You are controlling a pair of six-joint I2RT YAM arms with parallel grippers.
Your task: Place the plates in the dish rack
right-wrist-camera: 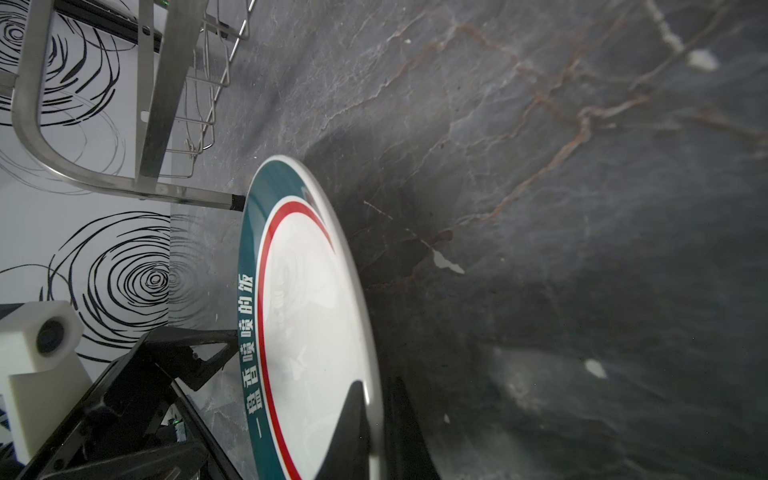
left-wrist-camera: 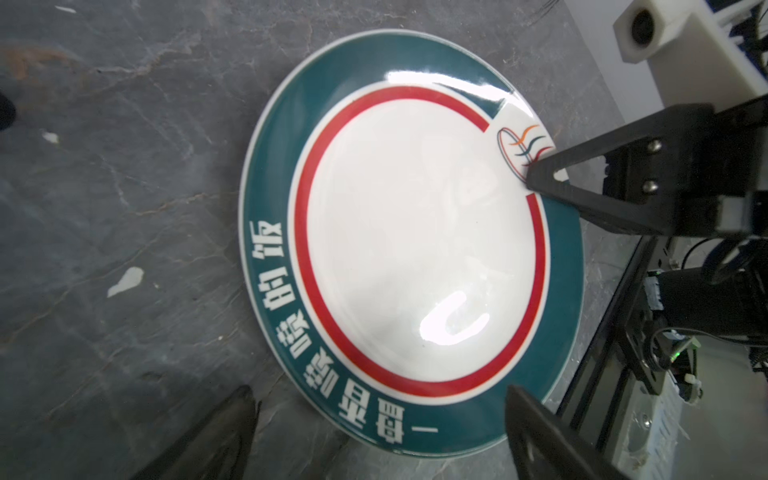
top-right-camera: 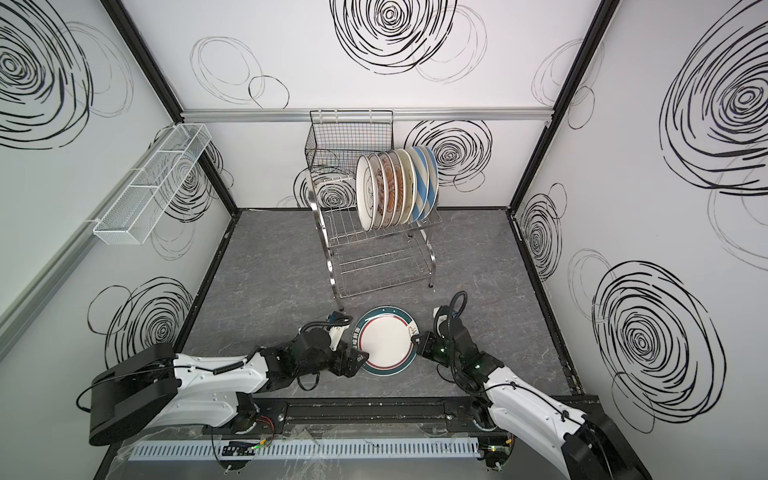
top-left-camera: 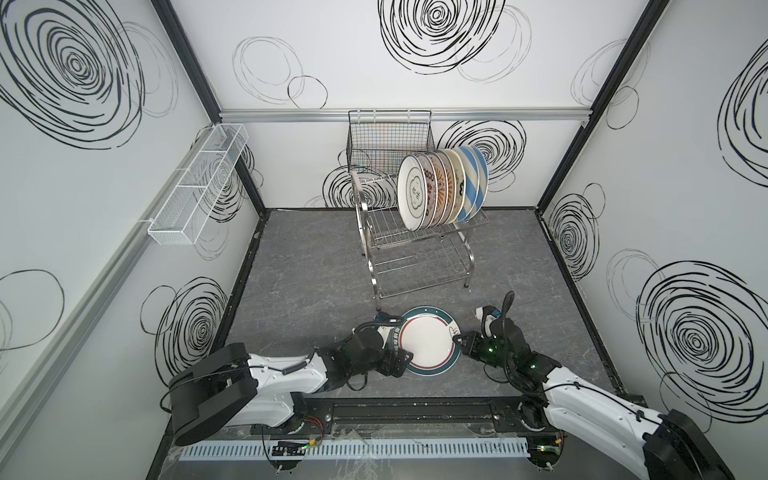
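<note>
Plates (top-left-camera: 440, 189) in rack (top-left-camera: 415, 257): we count seven.
Teal-rimmed plate (top-left-camera: 428, 341): one, red ring.
Right gripper (top-left-camera: 457, 338): pinches its rim.
Left gripper (top-left-camera: 407, 356): apart, at its edge.

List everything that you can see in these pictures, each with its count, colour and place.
teal-rimmed plate: one, white with teal rim and red ring, on the table before the rack
racked plates: seven, whitish, red-black, orange, blue-white striped, upright in the upper tier
dish rack: one, shiny steel, table's back middle
wire basket: one, black, back wall
mesh tray: one, white, left wall
table: one, grey marbled
left gripper: black, open, at the plate's left rim
right gripper: black, shut on its right rim
</note>
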